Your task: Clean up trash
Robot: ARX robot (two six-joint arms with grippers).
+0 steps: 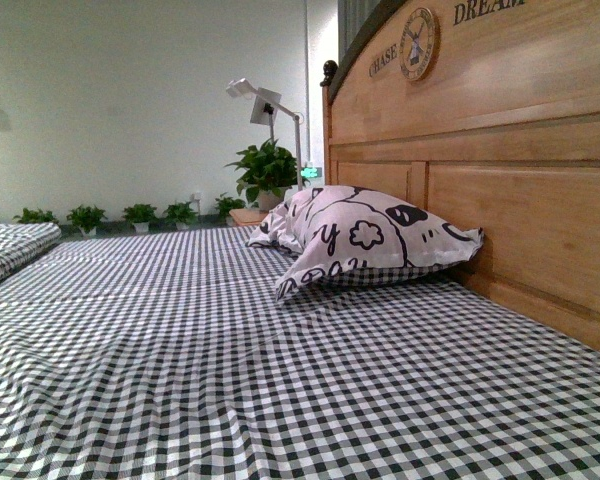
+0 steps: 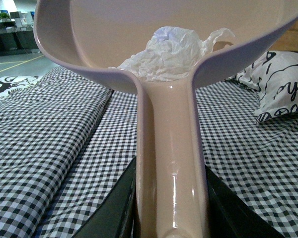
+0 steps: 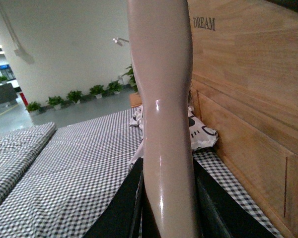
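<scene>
My left gripper (image 2: 171, 218) clamps the dustpan (image 2: 171, 148) with the tissue wad (image 2: 169, 54) already inside (right gripper (image 3: 166, 208) clasps a pale handle (image 3: 164, 99)), so only dumping remains.

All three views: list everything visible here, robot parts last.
Trash: one, white crumpled wad, inside the dustpan.
Dustpan: one, pale pinkish, held above the bed.
Brush handle: one, pale, upright; bristles out of view.
Bedsheet: one, black-and-white check.
Pillows: at least two, white with black print, one against the headboard.
Headboard: one, wooden, lettered.
Potted plants: several, green, along the far wall.
Lamp: one, white, beyond the bed.
Left claw: black, shut on the dustpan's handle.
Right claw: black, shut on the brush handle.
</scene>
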